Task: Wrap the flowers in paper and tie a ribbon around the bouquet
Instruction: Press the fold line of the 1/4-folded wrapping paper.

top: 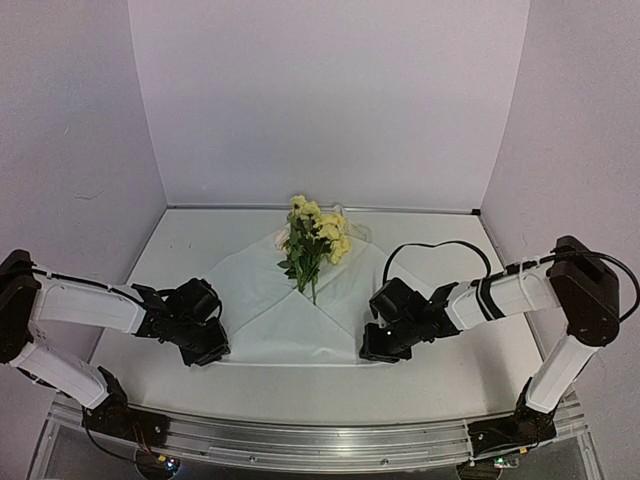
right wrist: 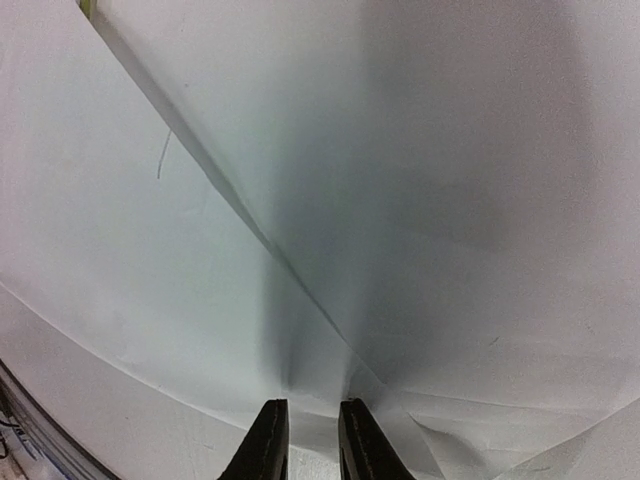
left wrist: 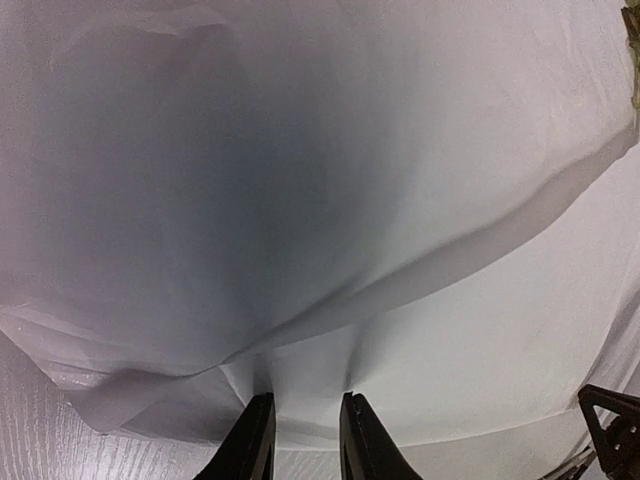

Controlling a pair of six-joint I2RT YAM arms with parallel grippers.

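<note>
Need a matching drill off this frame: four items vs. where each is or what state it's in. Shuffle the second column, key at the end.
Column one:
1. flowers
2. paper
3. left gripper
4. right gripper

Column two:
A. open at the paper's near right edge
B. lying on the paper, blossoms at the far end
C. spread on the table, creased
D. open at the paper's near left edge

Pairs: 1-B, 2-C, 3-D, 4-A

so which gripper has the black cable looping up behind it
The right gripper: a black cable arcs above its wrist. The left gripper, also open at the paper, has no such loop.
</note>
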